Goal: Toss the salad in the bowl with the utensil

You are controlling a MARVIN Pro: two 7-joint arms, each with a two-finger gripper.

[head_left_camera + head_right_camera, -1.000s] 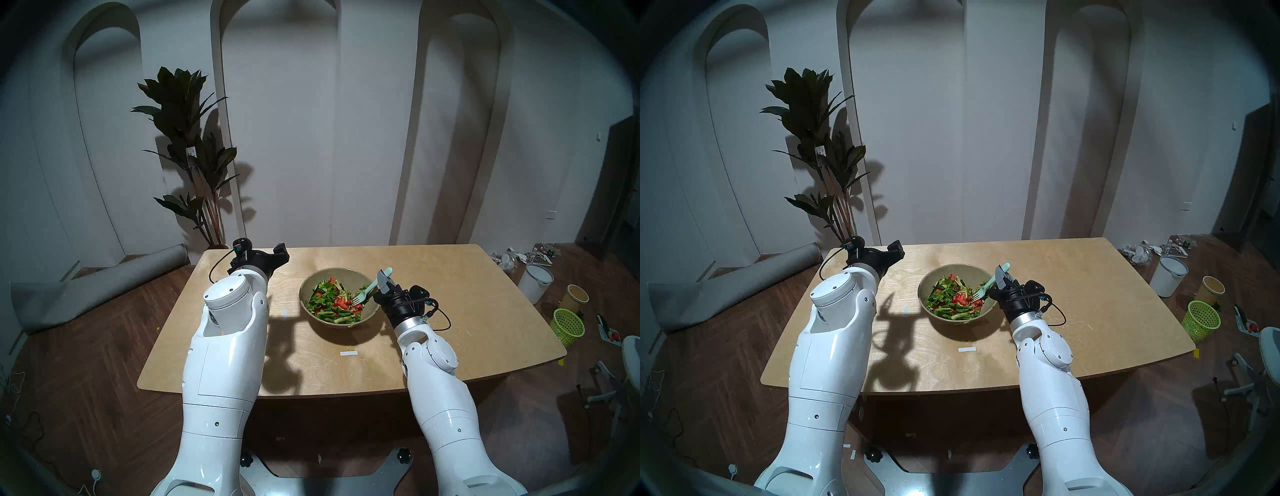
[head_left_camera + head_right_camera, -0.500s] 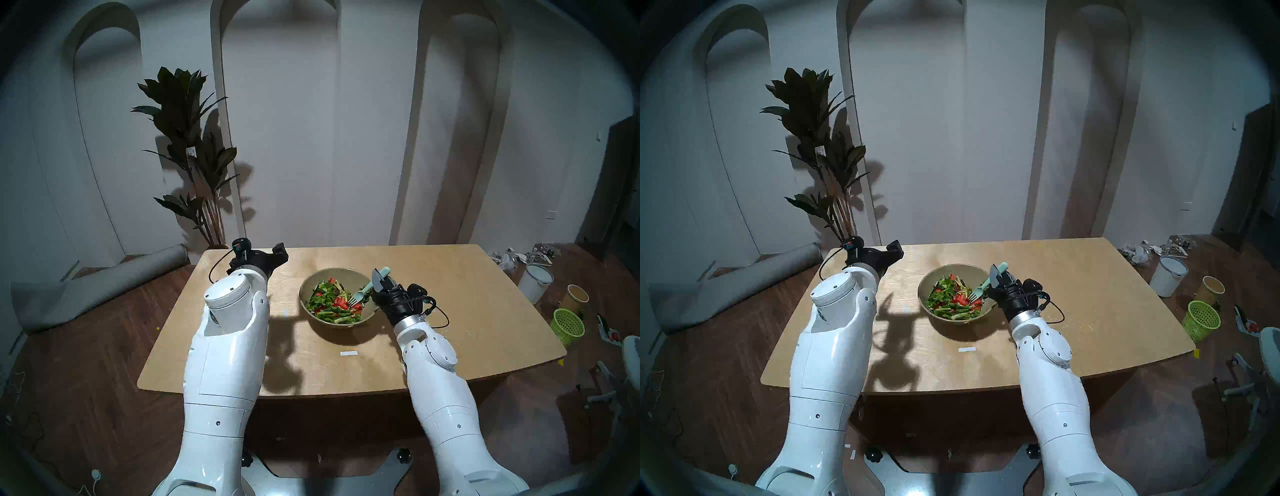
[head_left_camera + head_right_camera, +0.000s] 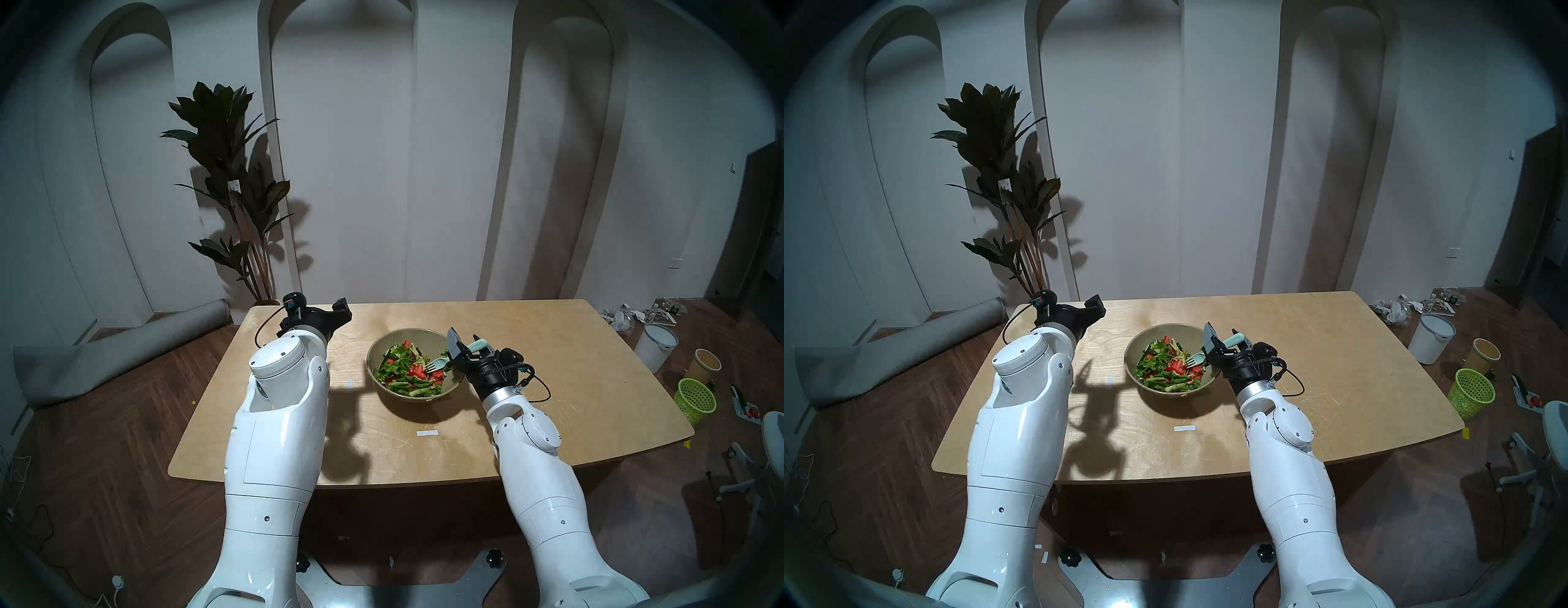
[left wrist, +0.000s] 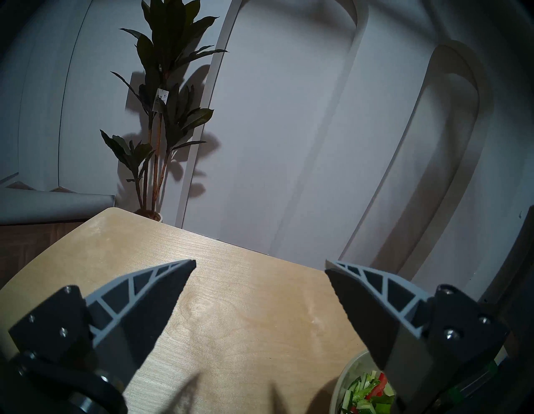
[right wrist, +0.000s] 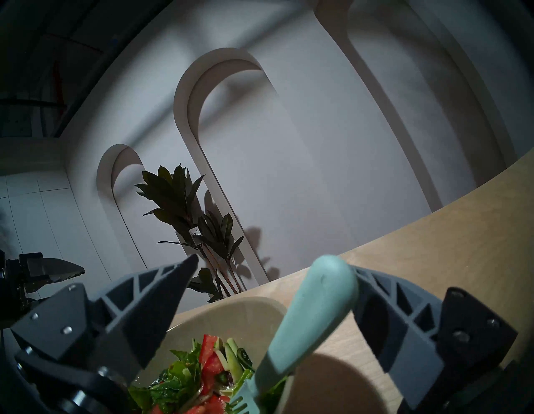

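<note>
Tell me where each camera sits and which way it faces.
Head stereo left: on the head, looking down at table, bowl and salad; both arms, left gripper, right gripper.
Head stereo right: same scene, slightly offset.
Left wrist: above the table's far left, facing wall and plant; own open fingers, bowl bottom right.
Right wrist: beside the bowl, looking across salad toward the plant; own open fingers, fork handle between them, left gripper at left.
Shared: both wrists see bowl and plant.
</note>
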